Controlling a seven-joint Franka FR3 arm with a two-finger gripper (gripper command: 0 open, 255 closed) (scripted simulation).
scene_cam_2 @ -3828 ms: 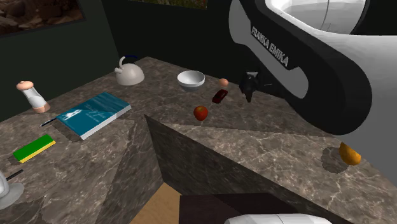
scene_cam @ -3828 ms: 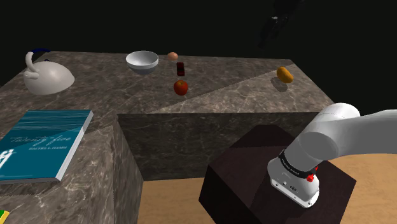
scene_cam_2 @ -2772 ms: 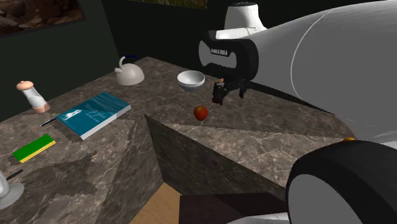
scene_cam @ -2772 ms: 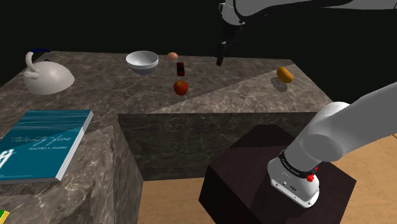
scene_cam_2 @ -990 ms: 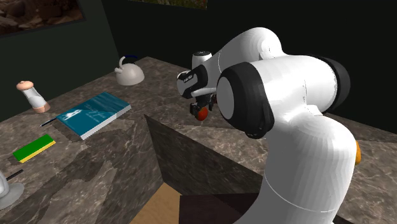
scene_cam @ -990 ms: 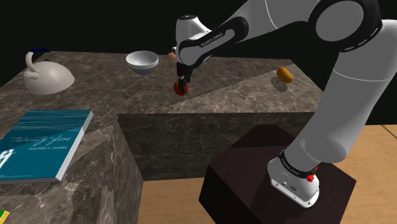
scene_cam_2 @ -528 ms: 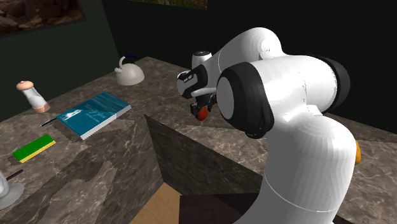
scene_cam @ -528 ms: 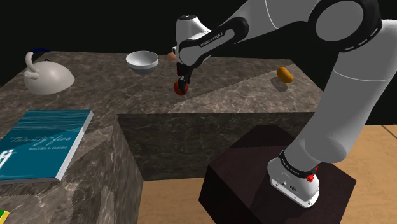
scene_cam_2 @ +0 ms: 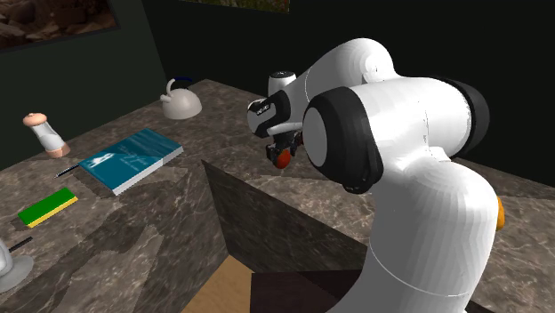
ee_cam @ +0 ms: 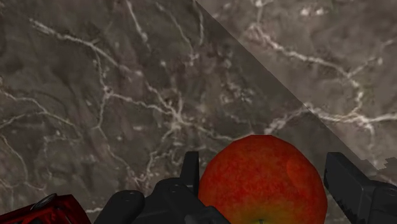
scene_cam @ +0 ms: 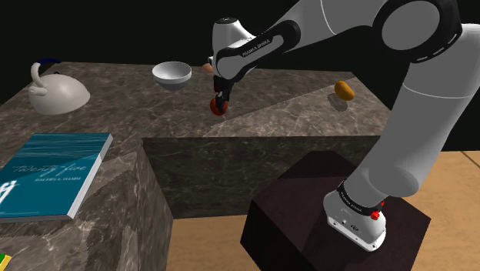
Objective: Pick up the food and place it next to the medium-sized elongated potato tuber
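Nothing shifts between half a second ago and now; against 3.8 s ago, when only the base showed in the shoulder view, the white arm has swung over the counter and the black two-finger gripper (scene_cam: 220, 102) has come down on the round red apple (scene_cam: 219, 108).

Apple sits on the grey veined marble counter (scene_cam: 115, 123), near the inner corner where the two runs meet. In the second exterior view the gripper (scene_cam_2: 279, 155) hangs just beside the big white elbow, with the apple (scene_cam_2: 284, 159) under it.

Wrist view: the apple (ee_cam: 262, 181), red with a yellowish patch low down, is between the fingers (ee_cam: 189, 167), which stand wide apart, one against each side. Looks like a pinch on the apple; the right-hand contact is tight but hard to call. Apple not lifted, counter close below. Gripper (ee_cam: 264, 168) points straight down. Dark red glossy block (ee_cam: 48, 210) is just beside the left finger.

Orange-yellow elongated lump (scene_cam: 344, 91) lies well apart from the apple, toward the shoulder view's right.

White round bowl (scene_cam: 171, 73) is near the gripper, on the shoulder view's left. White kettle with curved handle (scene_cam: 55, 94) is further left. Teal hardcover book (scene_cam: 50, 173) lies flat on the near counter. Second exterior view adds a green and yellow flat block (scene_cam_2: 49, 206) and a white grinder with tan cap (scene_cam_2: 44, 133). Dark box stand (scene_cam: 308, 208) is under the arm base.
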